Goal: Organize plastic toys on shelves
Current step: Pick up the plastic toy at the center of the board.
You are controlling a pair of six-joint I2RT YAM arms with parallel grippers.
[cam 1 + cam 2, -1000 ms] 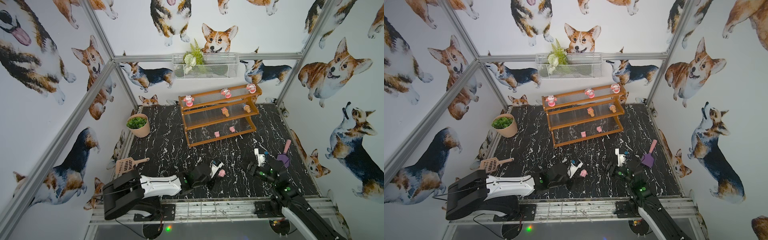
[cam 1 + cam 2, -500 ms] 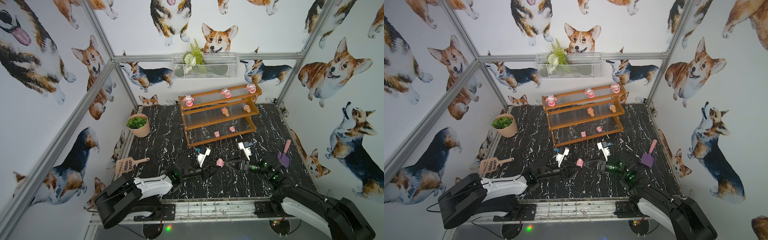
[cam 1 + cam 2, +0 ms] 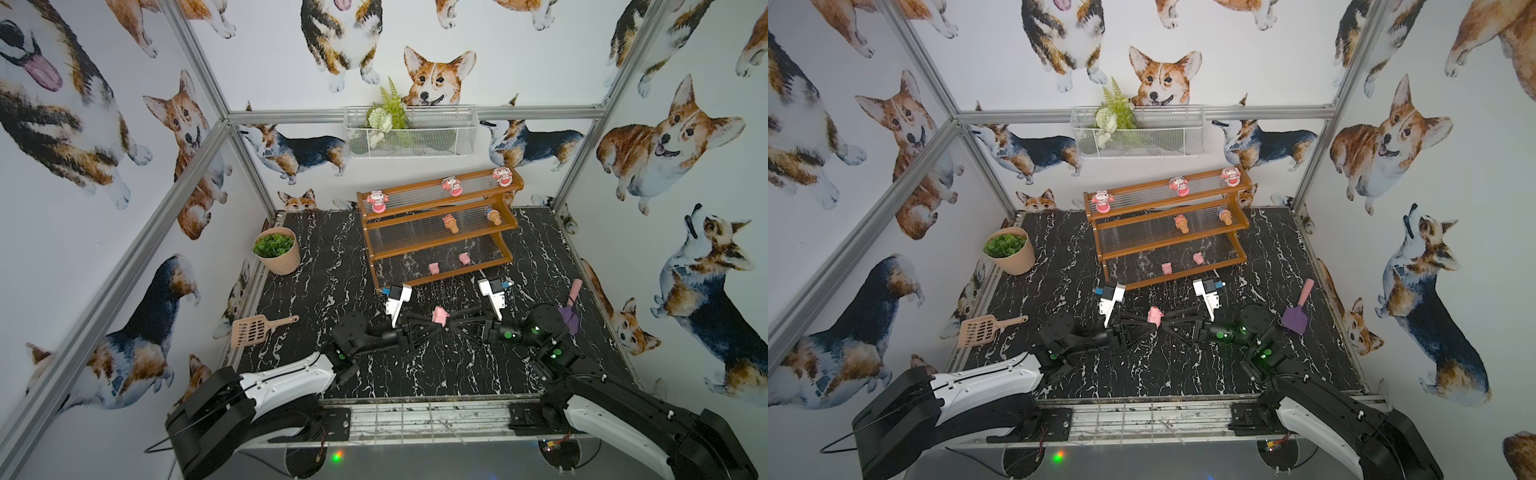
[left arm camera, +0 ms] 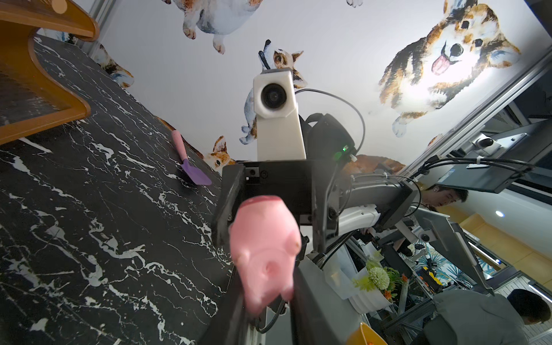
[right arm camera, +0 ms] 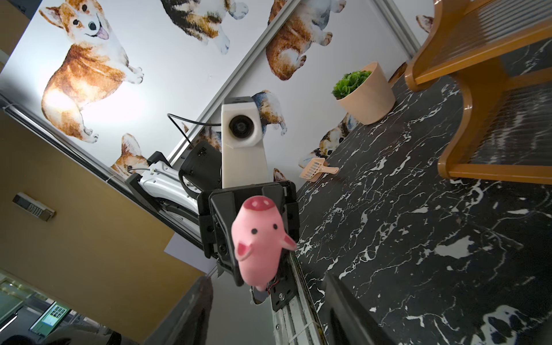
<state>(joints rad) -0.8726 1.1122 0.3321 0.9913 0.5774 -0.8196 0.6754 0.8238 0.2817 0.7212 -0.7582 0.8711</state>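
Aloft over black marble table (image 3: 332, 257), left hand (image 3: 433, 322) clamps pig (image 3: 440, 315); right hand (image 3: 454, 323) spread; corgi walls (image 3: 291, 62).

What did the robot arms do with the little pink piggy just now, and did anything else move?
The left gripper, shut on the small pink plastic pig, carried it a little way toward the orange-brown wooden stepped rack. The right gripper swung inward over the black marbled table to meet it, jaws open at the pig. The seven toys on the rack stayed put.
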